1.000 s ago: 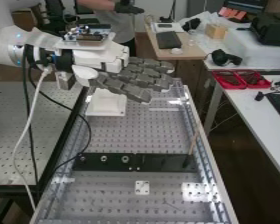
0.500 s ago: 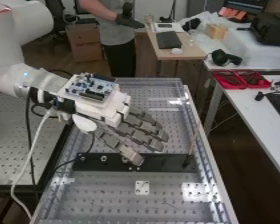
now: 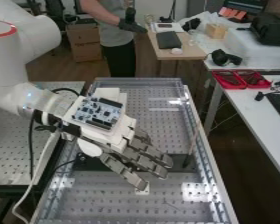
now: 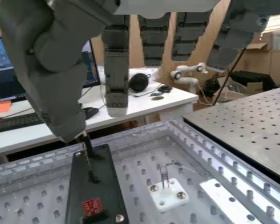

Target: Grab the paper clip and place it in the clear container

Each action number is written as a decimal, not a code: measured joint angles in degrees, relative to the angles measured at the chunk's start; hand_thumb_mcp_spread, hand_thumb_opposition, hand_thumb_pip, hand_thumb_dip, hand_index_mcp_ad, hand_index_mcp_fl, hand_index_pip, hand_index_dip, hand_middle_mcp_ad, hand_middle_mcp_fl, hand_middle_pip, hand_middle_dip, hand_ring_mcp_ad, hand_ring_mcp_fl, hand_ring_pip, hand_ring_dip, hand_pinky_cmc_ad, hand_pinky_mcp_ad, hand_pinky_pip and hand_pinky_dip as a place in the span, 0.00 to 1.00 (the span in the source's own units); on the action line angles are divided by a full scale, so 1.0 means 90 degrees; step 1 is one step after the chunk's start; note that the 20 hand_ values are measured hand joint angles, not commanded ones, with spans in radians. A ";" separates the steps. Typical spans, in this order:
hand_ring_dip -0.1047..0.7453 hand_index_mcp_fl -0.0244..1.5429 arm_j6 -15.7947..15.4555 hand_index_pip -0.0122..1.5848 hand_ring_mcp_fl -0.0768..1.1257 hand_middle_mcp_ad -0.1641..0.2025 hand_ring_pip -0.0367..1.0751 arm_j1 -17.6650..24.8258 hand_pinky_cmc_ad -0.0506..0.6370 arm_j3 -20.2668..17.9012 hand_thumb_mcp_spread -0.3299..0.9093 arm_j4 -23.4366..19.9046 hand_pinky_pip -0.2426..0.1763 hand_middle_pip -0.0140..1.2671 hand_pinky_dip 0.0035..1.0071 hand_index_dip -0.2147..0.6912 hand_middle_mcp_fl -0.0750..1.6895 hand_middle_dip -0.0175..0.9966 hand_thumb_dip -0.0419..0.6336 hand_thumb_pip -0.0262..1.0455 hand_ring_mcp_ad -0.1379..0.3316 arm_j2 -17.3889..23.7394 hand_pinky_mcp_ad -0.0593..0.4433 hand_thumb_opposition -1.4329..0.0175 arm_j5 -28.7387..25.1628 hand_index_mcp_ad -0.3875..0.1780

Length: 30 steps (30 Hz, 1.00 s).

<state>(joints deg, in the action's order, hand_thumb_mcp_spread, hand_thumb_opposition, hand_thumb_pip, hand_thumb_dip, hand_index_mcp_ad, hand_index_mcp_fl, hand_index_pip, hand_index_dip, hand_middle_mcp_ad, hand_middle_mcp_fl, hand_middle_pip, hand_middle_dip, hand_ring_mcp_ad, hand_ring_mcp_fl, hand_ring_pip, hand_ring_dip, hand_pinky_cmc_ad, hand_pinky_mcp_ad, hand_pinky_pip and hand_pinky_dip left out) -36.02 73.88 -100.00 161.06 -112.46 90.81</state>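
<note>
In the high view we see the hand (image 3: 107,140) slanting down over the perforated tabletop (image 3: 114,207), its fingers (image 3: 148,154) held out nearly straight and apart, well open and with nothing in their hold; one fingertip overlaps the small white plate (image 4: 169,200) from that camera. In the wrist view we make out a thin wire shape, which looks to us like the paper clip (image 4: 165,176), upright against the plate's far part; we cannot tell whether it stands on the plate or just behind it. Beside the plate lies the long black strip (image 4: 92,180); a red piece (image 4: 92,206) sits on it, and a thin stick (image 3: 192,142) rises by its end.
</note>
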 joint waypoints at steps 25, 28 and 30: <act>0.22 0.16 -0.0518 0.91 0.07 0.65 0.10 -0.0938 0.51 0.1092 0.58 -0.0005 0.40 0.11 0.25 0.38 0.08 0.21 0.44 0.66 0.51 -0.1125 0.58 0.43 0.1985 0.50; 0.22 0.16 -0.0552 0.92 0.07 0.65 0.10 -0.0996 0.51 0.1153 0.58 -0.0090 0.40 0.11 0.25 0.38 0.11 0.21 0.44 0.66 0.51 -0.1218 0.58 0.43 0.2118 0.49; 0.23 0.16 -0.0577 0.92 0.07 0.65 0.10 -0.1025 0.51 0.1195 0.58 -0.0115 0.40 0.11 0.25 0.38 0.11 0.22 0.44 0.66 0.51 -0.1276 0.58 0.43 0.2198 0.49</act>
<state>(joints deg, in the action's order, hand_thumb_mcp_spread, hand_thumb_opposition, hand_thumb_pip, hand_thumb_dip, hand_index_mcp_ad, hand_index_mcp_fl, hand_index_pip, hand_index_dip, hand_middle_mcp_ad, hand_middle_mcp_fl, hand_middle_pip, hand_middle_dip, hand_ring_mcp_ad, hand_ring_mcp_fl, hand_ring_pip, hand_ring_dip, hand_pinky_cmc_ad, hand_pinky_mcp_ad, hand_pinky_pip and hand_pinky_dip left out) -41.21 64.66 -89.25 160.03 -123.94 110.59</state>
